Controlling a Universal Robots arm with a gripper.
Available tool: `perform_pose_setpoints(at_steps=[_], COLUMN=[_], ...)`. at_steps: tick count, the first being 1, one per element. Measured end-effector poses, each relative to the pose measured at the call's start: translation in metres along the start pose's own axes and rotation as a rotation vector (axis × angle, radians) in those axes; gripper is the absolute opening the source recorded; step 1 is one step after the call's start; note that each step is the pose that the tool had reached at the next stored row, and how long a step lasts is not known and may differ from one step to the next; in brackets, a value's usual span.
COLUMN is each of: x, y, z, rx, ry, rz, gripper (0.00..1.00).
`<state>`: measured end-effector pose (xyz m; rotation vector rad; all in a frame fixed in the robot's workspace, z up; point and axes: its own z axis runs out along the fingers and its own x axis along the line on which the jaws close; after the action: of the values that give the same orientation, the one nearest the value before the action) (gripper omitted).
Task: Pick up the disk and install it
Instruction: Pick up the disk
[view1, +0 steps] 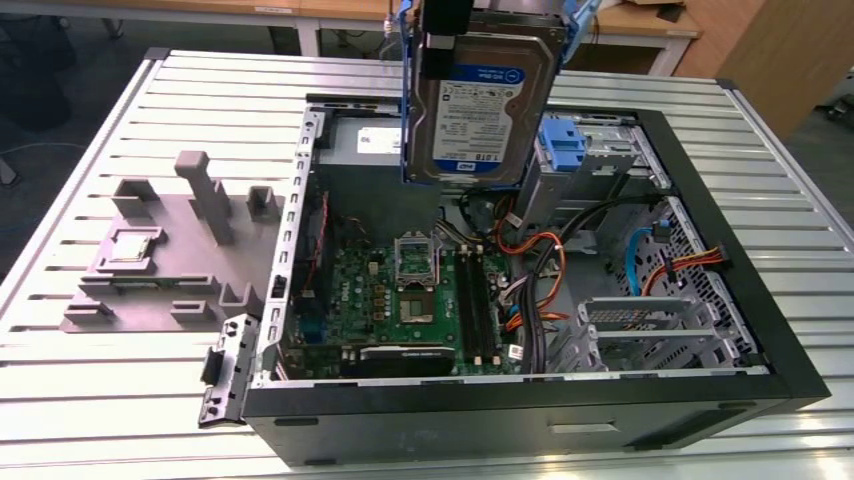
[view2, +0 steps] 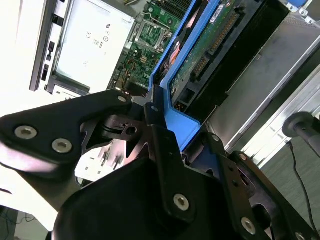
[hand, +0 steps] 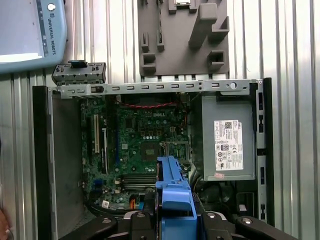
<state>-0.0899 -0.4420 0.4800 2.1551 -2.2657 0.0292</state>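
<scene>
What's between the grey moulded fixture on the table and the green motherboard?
The computer case's silver metal wall, between grey moulded fixture and green motherboard, in the exterior view.

I see the gripper, apparently clamped on the disk, whose blue carrier edge faces me. Beyond it lies the open computer case, containing 1 green motherboard beside 1 grey metal box with a white sticker. Outside the case, 1 grey fixture block rests on the slatted table.

You see an open computer case in the middle of the exterior view, standing on a slatted metal table. Its green motherboard is exposed. A grey fixture block lies at the exterior view's left.
</scene>
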Motion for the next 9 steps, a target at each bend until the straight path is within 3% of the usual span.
perform_pose_setpoints(at_steps=[9], x=[0.0036], y=[-0.0003], z=[0.0001], rx=[0.0001], ry=[0.0003], rz=[0.0], gripper=[0.37])
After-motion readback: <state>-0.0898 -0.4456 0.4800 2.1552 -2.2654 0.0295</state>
